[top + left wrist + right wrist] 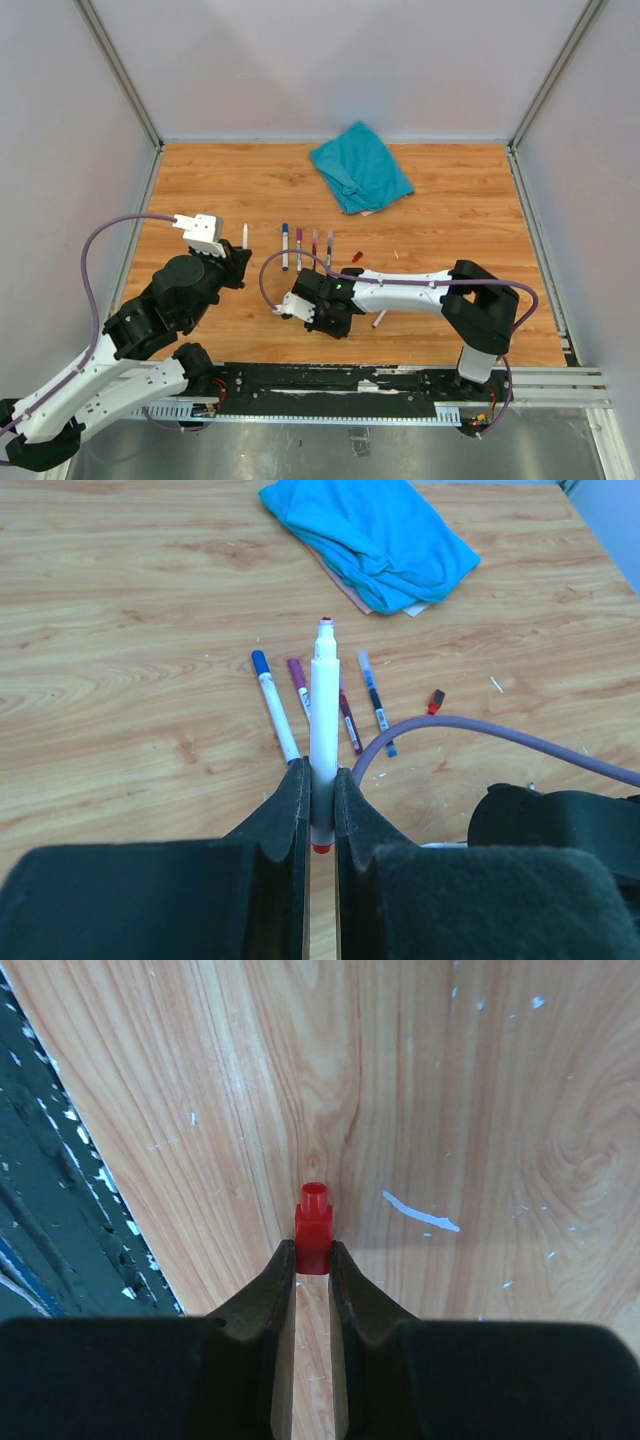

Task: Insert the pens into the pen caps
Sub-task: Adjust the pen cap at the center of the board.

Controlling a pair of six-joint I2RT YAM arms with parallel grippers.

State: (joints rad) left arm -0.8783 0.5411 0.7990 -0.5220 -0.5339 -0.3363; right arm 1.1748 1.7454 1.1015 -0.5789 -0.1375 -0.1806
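My left gripper (320, 780) is shut on the lower barrel of a white pen (324, 685) with a red tip, which points up and away from me. From above, that pen (245, 236) sticks out past the left gripper (240, 258). My right gripper (312, 1255) is shut on a small red pen cap (313, 1225) just over the wood, open end forward. In the top view the right gripper (288, 306) is low near the front rail. Several pens (272, 705) lie side by side mid-table. A small red cap (436, 701) lies to their right.
A crumpled teal cloth (360, 168) lies at the back of the wooden table (200, 190). One more pen (379, 318) rests near the right arm. A purple cable (480, 728) arcs across the left wrist view. The black front rail (40, 1210) runs beside the right gripper.
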